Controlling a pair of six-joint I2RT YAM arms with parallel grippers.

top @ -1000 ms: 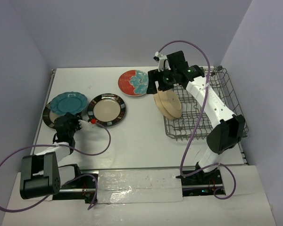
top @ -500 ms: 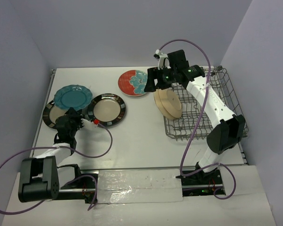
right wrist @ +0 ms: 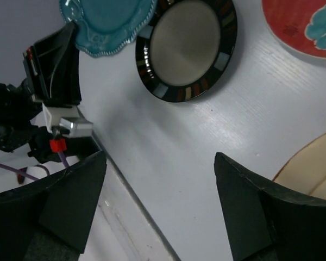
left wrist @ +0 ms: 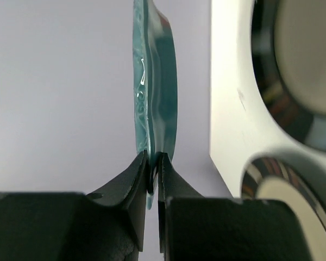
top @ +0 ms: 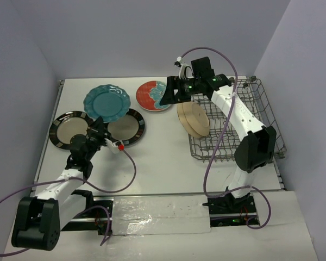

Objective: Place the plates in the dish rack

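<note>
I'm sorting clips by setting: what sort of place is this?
Probably a robotics lab cell, not a kitchen: plain walls box in a white table, robot arms mount at its near edge, and a dish rack sits on it.

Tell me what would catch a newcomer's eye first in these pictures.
First, the round teal ceramic plate, pinched by its rim in the left end effector, lifted at the left of the white table. Then the open right end effector by the round red flowered plate at the far middle, and beige plates leaning in the grey wire dish rack at right.
</note>
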